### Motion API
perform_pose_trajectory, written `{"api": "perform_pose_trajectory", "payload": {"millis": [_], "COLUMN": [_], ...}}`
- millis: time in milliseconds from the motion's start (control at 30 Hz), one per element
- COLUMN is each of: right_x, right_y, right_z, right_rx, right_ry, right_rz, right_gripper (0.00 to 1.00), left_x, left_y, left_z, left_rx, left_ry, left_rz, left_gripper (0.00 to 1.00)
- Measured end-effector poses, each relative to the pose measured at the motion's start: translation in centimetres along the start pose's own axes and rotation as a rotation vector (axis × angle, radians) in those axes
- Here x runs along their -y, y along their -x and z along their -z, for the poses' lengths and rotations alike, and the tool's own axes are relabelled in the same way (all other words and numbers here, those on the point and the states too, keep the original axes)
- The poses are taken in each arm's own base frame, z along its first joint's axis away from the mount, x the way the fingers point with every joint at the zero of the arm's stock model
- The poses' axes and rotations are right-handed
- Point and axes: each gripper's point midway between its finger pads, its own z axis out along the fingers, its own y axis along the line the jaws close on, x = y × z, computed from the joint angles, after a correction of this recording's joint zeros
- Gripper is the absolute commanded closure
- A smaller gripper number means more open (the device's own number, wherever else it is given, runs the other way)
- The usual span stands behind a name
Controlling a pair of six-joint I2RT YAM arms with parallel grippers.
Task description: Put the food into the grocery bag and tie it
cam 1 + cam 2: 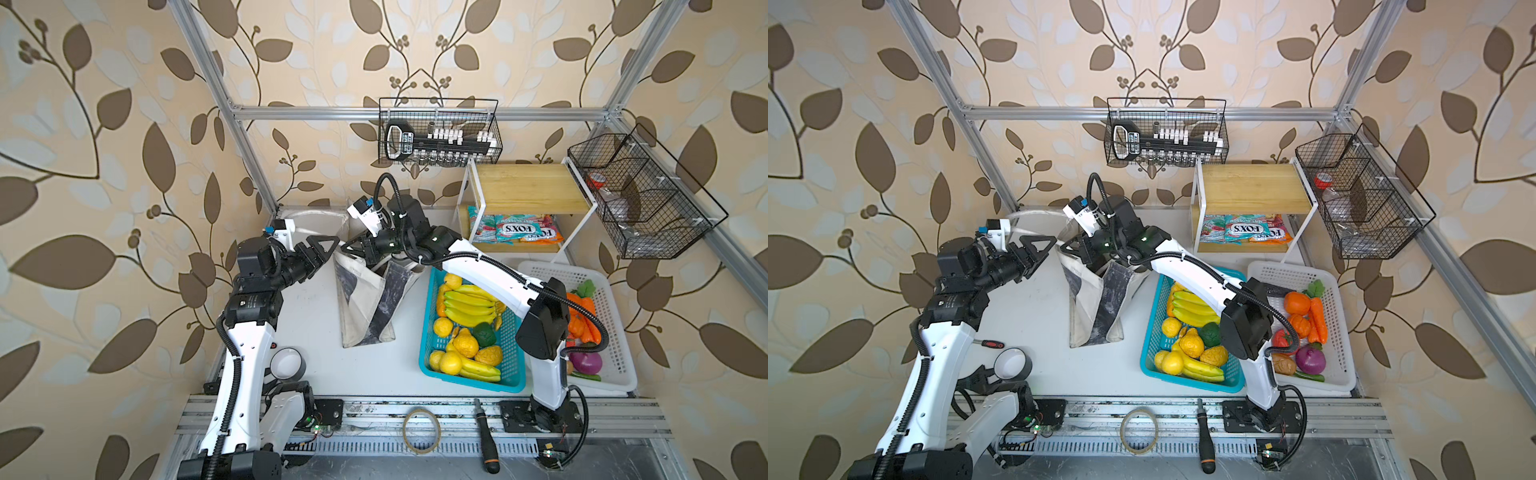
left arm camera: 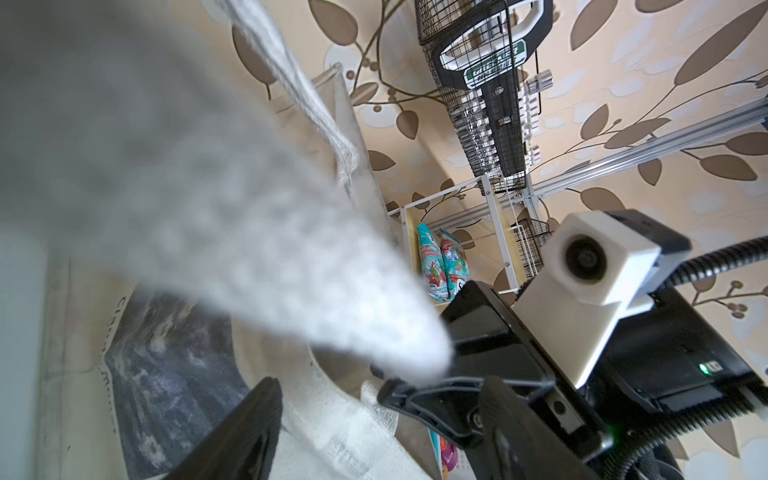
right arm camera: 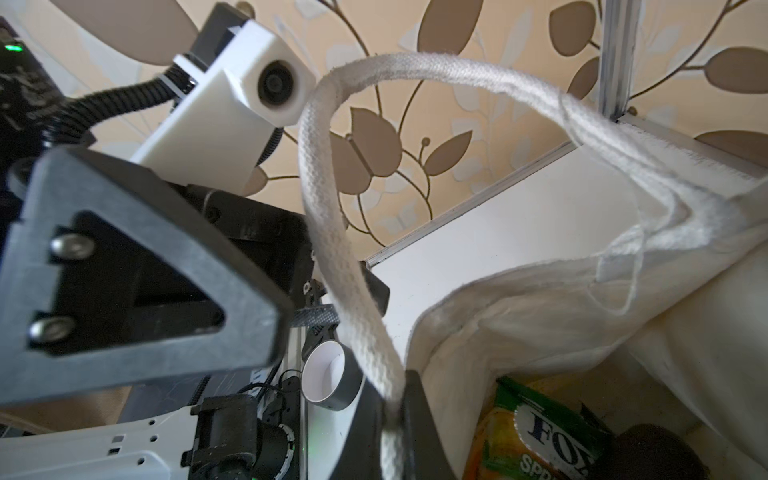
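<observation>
Strap handle (image 2: 208, 249) hangs right across the left wrist lens, a blur, so that view is partly blind. Grocery bag (image 1: 361, 307) stands mid-table, leaning, just left of the blue basket (image 1: 427, 328), with its mouth at the far end under the right arm. Right gripper (image 3: 392, 419): jaws pressed together, pinching the strap low down, and the loop arcs over to the bag rim. Left gripper (image 2: 374, 436): jaws spread wide, holding nothing, just beside the right one. Green-and-yellow snack packet (image 3: 536, 428) is inside the bag. The dark shape beside it I can't identify. No knot visible.

Risks, my read:
- strap snags on the left camera housing and drags the soft bag over, spilling the food
- webbing slips from the pinch under pull
- fingers clash, since they're that close
- left closes on bag cloth, not strap
</observation>
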Motion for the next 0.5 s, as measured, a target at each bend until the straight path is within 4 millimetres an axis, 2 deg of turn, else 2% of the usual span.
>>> {"api": "perform_pose_trajectory", "payload": {"millis": [133,167,233,267,300,367,433,500], "right_x": [1.6,2.0,2.5,2.2,1.6,-0.6,-3.6,-6.2], "right_y": [-1.0,-1.2,-1.4,-1.4,-1.5,-1.2,-0.7,-0.6], "right_z": [0.2,0.3,0.6,0.6,0.5,0.1,-0.4,-0.7], "right_rx": [-0.013,-0.019,-0.033,-0.041,-0.054,-0.072,-0.075,-0.065], "right_ry": [-0.025,-0.041,-0.090,-0.104,-0.117,-0.130,-0.124,-0.103], "right_rz": [-0.050,-0.058,-0.052,-0.039,-0.019,0.042,0.105,0.142], "right_gripper": [1.00,1.00,1.00,1.00,1.00,1.00,1.00,1.00], "left_x": [0.1,0.3,0.8,1.1,1.5,1.7,1.2,0.4], "left_y": [-0.1,-0.1,-0.2,-0.2,-0.1,0.0,0.4,0.7], "left_z": [0.8,1.1,1.5,1.5,1.4,0.8,0.1,-0.3], "left_rx": [0.041,0.057,0.079,0.081,0.077,0.055,0.020,-0.002], "left_ry": [0.005,0.001,-0.023,-0.033,-0.050,-0.059,-0.007,0.055], "left_rz": [-0.070,-0.090,-0.119,-0.128,-0.128,-0.116,-0.089,-0.071], "left_gripper": [0.26,0.21,0.02,0.01,0.01,0.10,0.16,0.16]}}
